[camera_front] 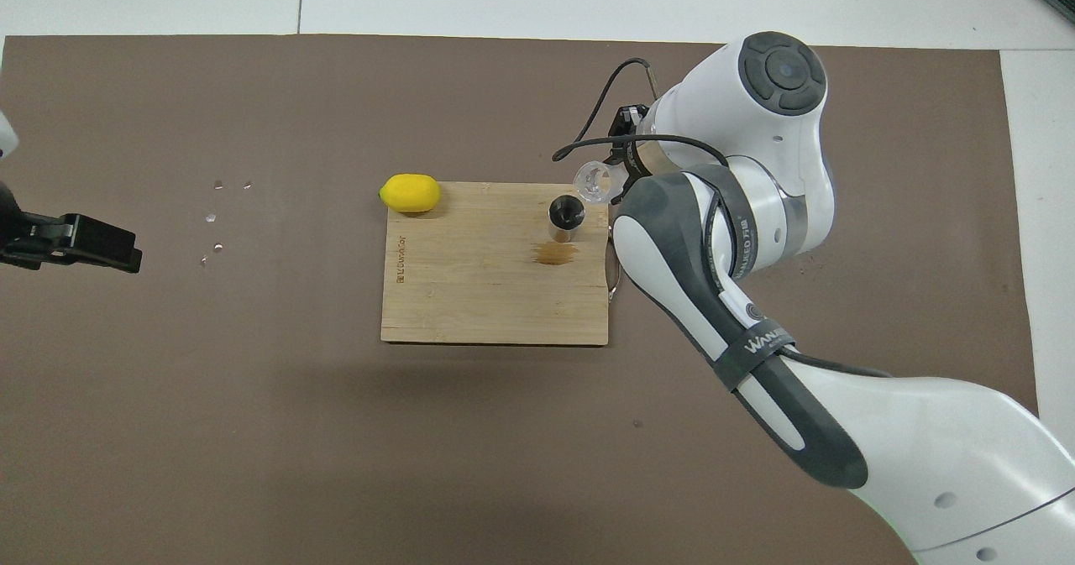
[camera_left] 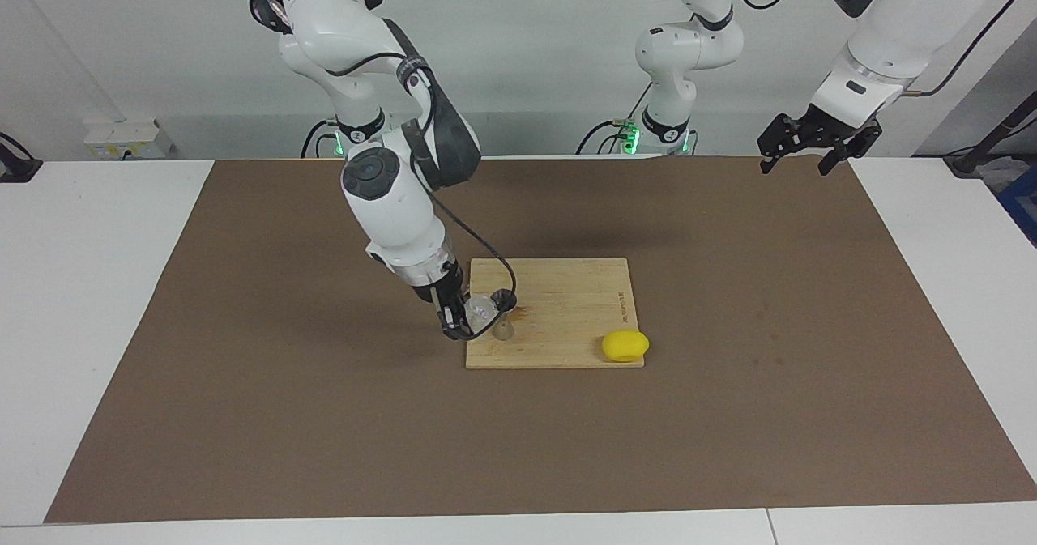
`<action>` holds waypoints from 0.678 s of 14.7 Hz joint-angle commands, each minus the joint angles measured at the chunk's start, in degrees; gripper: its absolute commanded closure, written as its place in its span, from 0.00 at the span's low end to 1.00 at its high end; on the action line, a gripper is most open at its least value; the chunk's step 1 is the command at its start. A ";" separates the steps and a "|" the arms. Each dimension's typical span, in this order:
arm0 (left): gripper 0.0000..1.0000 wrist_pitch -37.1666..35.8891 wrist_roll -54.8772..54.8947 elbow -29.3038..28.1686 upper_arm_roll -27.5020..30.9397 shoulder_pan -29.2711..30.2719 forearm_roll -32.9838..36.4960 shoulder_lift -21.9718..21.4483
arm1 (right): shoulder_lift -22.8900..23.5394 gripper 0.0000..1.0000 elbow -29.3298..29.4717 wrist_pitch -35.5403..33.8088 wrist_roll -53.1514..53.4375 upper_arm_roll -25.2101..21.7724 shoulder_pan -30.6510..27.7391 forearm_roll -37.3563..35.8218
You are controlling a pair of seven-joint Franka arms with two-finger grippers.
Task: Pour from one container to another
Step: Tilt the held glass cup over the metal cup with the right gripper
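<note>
The clear glass cup [camera_left: 480, 308] is held tipped on its side in my right gripper [camera_left: 468, 321], which is shut on it just over the edge of the wooden cutting board [camera_left: 567, 286]. Its mouth points at the steel jigger [camera_left: 503, 326], which stands upright on the board right beside it. In the overhead view the cup [camera_front: 595, 182] shows as a clear ring next to the jigger [camera_front: 565, 217], and my right gripper [camera_front: 620, 170] is largely hidden by its own arm. I cannot tell whether anything flows. My left gripper [camera_left: 798, 156] waits open in the air.
A yellow lemon [camera_left: 625, 345] lies at the board's corner toward the left arm's end, also in the overhead view [camera_front: 410, 193]. A brown wet stain [camera_front: 554, 253] marks the board [camera_front: 487, 296] beside the jigger. A few droplets [camera_front: 214, 212] lie on the brown mat near my left gripper [camera_front: 76, 242].
</note>
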 commanded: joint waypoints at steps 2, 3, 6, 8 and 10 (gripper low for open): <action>0.00 0.83 -0.67 -1.26 0.18 -0.56 1.22 -0.87 | 1.15 1.00 2.90 -2.64 1.17 0.01 0.83 -4.24; 0.00 1.01 -0.67 -1.26 0.18 -0.48 1.22 -0.87 | 1.15 1.00 2.99 -3.08 1.17 -0.17 1.62 -4.94; 0.00 0.57 -0.67 -1.26 0.18 -0.39 1.22 -0.95 | 1.06 1.00 3.08 -3.78 1.17 -0.17 1.98 -6.18; 0.00 0.57 -0.67 -1.26 0.27 -0.39 1.22 -0.95 | 1.15 1.00 3.95 -4.75 1.17 -0.17 3.12 -7.93; 0.00 0.57 -0.67 -1.26 0.18 -0.39 1.22 -0.95 | 1.15 1.00 4.22 -5.97 1.17 -0.08 3.65 -10.74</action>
